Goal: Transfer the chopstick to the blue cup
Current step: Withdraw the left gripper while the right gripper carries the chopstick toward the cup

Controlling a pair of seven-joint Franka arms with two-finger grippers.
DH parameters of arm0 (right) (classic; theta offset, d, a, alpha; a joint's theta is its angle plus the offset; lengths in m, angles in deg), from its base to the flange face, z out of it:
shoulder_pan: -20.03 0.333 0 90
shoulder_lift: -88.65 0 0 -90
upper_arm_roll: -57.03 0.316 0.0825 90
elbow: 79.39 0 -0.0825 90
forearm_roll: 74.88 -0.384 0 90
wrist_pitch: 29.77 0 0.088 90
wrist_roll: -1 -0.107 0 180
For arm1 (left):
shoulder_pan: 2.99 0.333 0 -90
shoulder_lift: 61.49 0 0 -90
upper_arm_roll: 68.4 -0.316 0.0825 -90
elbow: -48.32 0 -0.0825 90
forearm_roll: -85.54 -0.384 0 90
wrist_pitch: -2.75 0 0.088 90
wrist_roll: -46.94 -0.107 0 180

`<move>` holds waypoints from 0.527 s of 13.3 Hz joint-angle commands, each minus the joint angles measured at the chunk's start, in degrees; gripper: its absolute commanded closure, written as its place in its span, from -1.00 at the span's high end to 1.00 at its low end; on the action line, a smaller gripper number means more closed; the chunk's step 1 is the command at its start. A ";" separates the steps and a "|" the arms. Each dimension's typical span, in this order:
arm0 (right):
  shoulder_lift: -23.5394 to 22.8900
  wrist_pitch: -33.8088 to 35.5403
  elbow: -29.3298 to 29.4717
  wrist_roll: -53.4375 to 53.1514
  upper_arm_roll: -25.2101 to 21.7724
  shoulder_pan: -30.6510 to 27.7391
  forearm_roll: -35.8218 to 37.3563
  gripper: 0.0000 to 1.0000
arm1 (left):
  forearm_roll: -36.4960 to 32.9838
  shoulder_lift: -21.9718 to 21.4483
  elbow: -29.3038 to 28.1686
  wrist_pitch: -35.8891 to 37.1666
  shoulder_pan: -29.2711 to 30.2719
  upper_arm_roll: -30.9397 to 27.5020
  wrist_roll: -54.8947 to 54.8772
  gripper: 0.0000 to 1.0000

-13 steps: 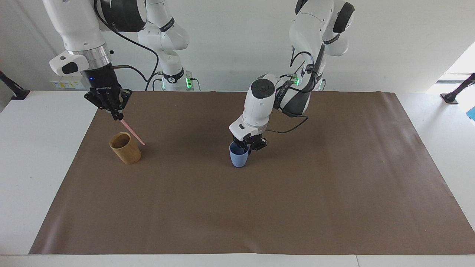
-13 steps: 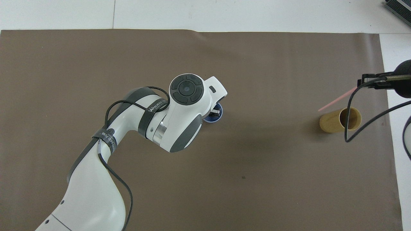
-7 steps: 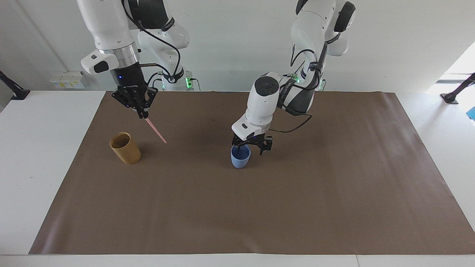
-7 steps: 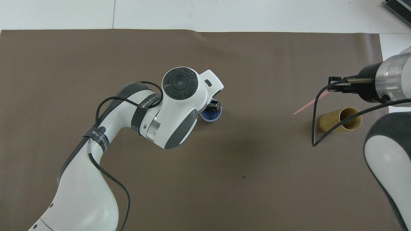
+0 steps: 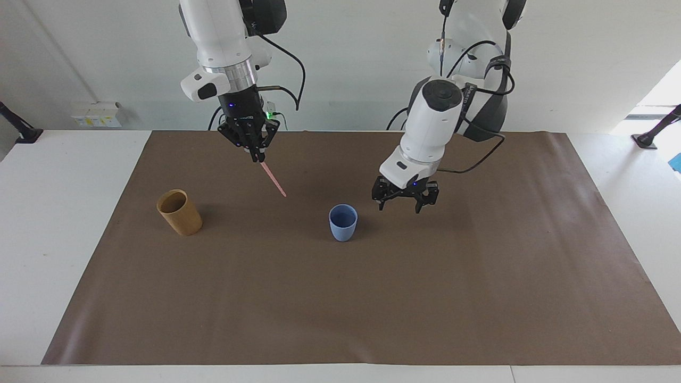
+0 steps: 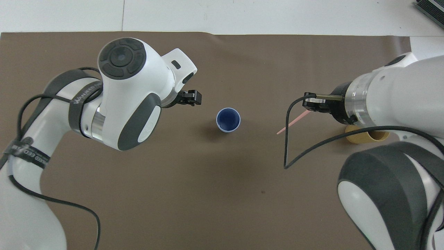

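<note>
Partly legible "WANJEED" on black strap (image 6: pixel 83 99) around left arm.

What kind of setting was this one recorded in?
Most likely a robotics lab bench: two arms work at a white table covered by a brown paper sheet, on which only a blue cup and a wooden cup stand.

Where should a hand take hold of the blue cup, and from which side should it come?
The blue cup stands upright alone on the brown mat, mouth open upward and empty. Probably best: come straight down from above and pinch the rim, one finger inside, one outside. Its wall tapers toward the base, so a side grip could slip. The open left hand hangs beside it.
</note>
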 commanded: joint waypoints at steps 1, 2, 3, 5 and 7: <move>-1.17 -2.61 0.69 -5.01 -0.07 0.57 -2.11 -1.00 | 0.18 -4.19 -1.77 5.47 6.06 0.41 -8.05 1.00; -3.10 -2.97 2.44 -9.30 0.02 3.36 -1.24 -1.00 | 0.18 -5.15 -1.77 7.57 8.34 0.41 -10.34 1.00; -4.60 -2.97 3.85 -11.95 0.02 4.69 -0.54 -1.00 | 0.09 -6.12 -1.77 9.51 10.97 0.41 -12.19 1.00; -7.67 -2.88 5.88 -16.18 -0.07 7.86 1.13 -1.00 | 0.09 -7.97 -1.68 12.33 14.76 0.32 -18.76 1.00; -10.22 -2.71 8.78 -18.04 0.02 8.66 2.89 -1.00 | -0.17 -9.81 -1.59 14.61 17.67 0.32 -21.42 1.00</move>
